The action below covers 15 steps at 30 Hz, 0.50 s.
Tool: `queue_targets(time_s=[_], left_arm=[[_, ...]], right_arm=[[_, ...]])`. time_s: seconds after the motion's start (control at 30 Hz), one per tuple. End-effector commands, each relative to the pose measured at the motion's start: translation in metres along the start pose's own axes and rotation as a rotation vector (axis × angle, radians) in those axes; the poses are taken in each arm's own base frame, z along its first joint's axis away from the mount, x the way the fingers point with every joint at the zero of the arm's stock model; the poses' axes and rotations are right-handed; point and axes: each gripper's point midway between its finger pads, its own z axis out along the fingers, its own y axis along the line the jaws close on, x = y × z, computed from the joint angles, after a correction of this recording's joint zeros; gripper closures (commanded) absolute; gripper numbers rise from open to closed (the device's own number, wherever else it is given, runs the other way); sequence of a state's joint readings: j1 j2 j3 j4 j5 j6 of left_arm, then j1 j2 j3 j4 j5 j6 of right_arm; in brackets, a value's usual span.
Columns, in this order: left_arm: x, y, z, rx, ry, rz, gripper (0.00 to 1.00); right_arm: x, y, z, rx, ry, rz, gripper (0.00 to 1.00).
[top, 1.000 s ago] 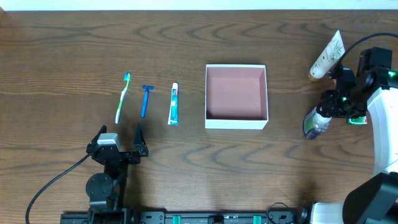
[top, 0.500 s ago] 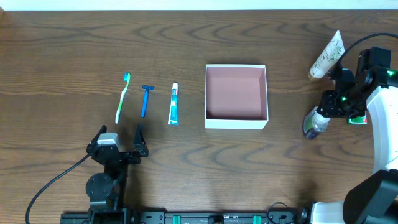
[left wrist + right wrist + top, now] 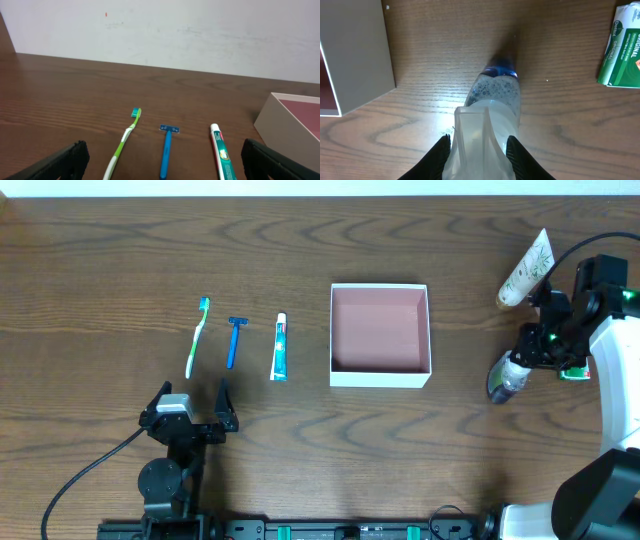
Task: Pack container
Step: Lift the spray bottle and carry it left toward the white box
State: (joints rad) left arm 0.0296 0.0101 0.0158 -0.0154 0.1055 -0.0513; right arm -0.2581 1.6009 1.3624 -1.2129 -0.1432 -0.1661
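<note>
The container [image 3: 380, 377], a shallow white box with a pink inside, stands empty at mid-table; its wall shows in the right wrist view [image 3: 355, 50] and its corner in the left wrist view [image 3: 280, 117]. To its right a clear bottle [image 3: 503, 380] with blue liquid stands on the wood. My right gripper [image 3: 525, 360] is shut on this bottle [image 3: 492, 95], with a black finger [image 3: 440, 152] pressed on each side. My left gripper [image 3: 192, 395] rests open at the front left, holding nothing.
A green toothbrush [image 3: 197, 337], a blue razor [image 3: 235, 340] and a toothpaste tube [image 3: 280, 347] lie in a row left of the box, just beyond my left gripper. A white and green tube [image 3: 526, 268] lies behind the right arm.
The right gripper has stayed over the bottle, with hardly any visible shift. The left arm and everything on the table have not moved.
</note>
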Motion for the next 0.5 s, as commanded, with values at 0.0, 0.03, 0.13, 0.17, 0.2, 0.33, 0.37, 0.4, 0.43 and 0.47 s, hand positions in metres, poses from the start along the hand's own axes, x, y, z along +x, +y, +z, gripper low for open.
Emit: queue_targets(time_s=[0.0, 0.03, 0.13, 0.17, 0.2, 0.33, 0.37, 0.4, 0.43, 0.47], left_arm=[[0.016, -0.002, 0.0, 0.017, 0.053, 0.004, 0.02], [0.016, -0.002, 0.0, 0.017, 0.053, 0.004, 0.02], [0.016, -0.002, 0.0, 0.017, 0.053, 0.004, 0.02], [0.016, -0.002, 0.0, 0.017, 0.053, 0.004, 0.02], [0.016, -0.002, 0.0, 0.017, 0.053, 0.004, 0.02], [0.016, -0.002, 0.0, 0.017, 0.053, 0.004, 0.02], [0.016, -0.002, 0.0, 0.017, 0.053, 0.004, 0.02], [0.016, -0.002, 0.0, 0.017, 0.053, 0.004, 0.02], [0.016, -0.002, 0.0, 0.017, 0.053, 0.004, 0.02], [0.016, -0.002, 0.0, 0.017, 0.053, 0.004, 0.02]], right_arm=[[-0.019, 0.007, -0.024, -0.034, -0.078, 0.015, 0.83], [-0.022, 0.01, -0.029, -0.049, -0.09, 0.012, 0.84], [-0.033, 0.023, -0.049, -0.107, -0.138, 0.001, 0.84], [-0.036, 0.025, -0.054, -0.118, -0.15, -0.001, 0.84], [-0.038, 0.028, -0.06, -0.133, -0.162, -0.005, 0.84], [-0.045, 0.043, -0.083, -0.201, -0.206, -0.021, 0.83], [-0.046, 0.046, -0.087, -0.205, -0.213, -0.027, 0.83], [-0.047, 0.048, -0.09, -0.205, -0.217, -0.035, 0.83], [-0.048, 0.05, -0.092, -0.205, -0.219, -0.042, 0.83], [-0.048, 0.052, -0.092, -0.202, -0.22, -0.05, 0.82]])
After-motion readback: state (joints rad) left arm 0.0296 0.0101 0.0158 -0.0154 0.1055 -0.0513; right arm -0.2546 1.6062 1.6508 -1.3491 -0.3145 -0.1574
